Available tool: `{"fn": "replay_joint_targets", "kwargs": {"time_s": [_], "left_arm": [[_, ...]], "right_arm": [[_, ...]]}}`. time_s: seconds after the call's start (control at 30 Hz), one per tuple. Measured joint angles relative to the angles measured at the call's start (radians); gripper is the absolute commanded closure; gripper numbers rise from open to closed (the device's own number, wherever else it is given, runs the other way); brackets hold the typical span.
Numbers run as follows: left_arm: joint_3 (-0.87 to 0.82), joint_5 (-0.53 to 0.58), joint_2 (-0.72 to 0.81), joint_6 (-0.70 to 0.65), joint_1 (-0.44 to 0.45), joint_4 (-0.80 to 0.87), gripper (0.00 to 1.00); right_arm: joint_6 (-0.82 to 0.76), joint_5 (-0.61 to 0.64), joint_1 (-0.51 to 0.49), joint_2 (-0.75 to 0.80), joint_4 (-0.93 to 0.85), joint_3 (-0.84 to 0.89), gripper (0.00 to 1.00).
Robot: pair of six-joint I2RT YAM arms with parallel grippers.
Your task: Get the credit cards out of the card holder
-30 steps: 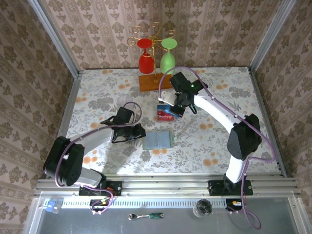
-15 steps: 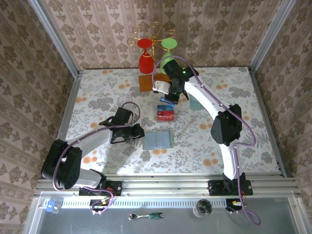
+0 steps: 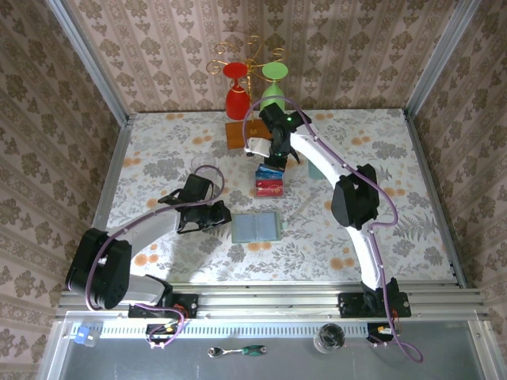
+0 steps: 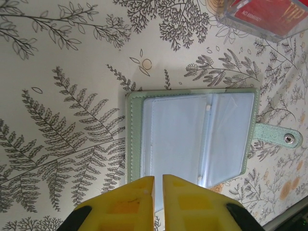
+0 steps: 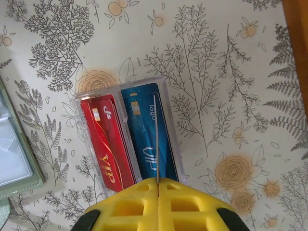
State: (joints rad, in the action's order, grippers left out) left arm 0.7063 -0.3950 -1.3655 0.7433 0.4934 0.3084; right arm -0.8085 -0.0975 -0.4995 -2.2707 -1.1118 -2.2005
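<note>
Right claw (image 5: 158, 180) clenched on a card (image 5: 155, 139) above the tray (image 5: 176, 137).
The card stands edge-on over a red card (image 5: 106, 144) and a blue card (image 5: 139, 127) lying in the tray. The open wallet (image 4: 192, 139) lies flat on the tabletop (image 4: 72, 72); the left claw (image 4: 158, 178), nearly closed, sits at its near edge, holding nothing.

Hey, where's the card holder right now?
The card holder lies open mid-table in the top view, just right of the left pincer and on the near side of the clear tray.
</note>
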Motion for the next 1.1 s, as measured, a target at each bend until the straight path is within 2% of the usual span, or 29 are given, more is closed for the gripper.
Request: {"fn": "replay_joint_targets", "kwargs": {"time_s": [0.17,0.37,0.43,0.63,0.87,0.9,0.97,1.0,1.07,1.1], "left_arm": [[-0.004,0.0,0.0,0.0,-0.013,0.002,0.86],[-0.016,-0.003,0.002,-0.006,-0.036,0.006,0.83],[-0.018,-0.004,0.006,-0.011,-0.056,0.006,0.79],[-0.018,-0.004,0.013,-0.043,-0.105,0.007,0.7],[-0.011,0.005,0.011,-0.109,-0.171,0.022,0.49],[-0.005,0.011,0.008,-0.122,-0.182,0.031,0.47],[0.01,0.023,0.0,-0.146,-0.2,0.048,0.42],[0.016,0.031,-0.002,-0.157,-0.21,0.056,0.34],[0.022,0.045,-0.003,-0.181,-0.23,0.066,0.12],[0.023,0.052,-0.003,-0.191,-0.24,0.068,0.01]], "right_arm": [[0.002,0.001,0.0,-0.006,0.001,0.0,0.86],[0.018,0.009,0.001,-0.003,0.014,0.008,0.83],[0.029,0.013,0.002,0.013,0.034,0.042,0.81],[0.089,0.043,0.005,0.15,0.128,0.243,0.64],[0.188,0.096,0.007,0.375,0.293,0.538,0.45],[0.204,0.105,0.008,0.404,0.314,0.579,0.38],[0.232,0.122,0.009,0.451,0.355,0.654,0.32],[0.243,0.13,0.009,0.473,0.373,0.689,0.31],[0.27,0.147,0.011,0.513,0.414,0.763,0.02],[0.283,0.154,0.013,0.533,0.432,0.799,0.0]]}}
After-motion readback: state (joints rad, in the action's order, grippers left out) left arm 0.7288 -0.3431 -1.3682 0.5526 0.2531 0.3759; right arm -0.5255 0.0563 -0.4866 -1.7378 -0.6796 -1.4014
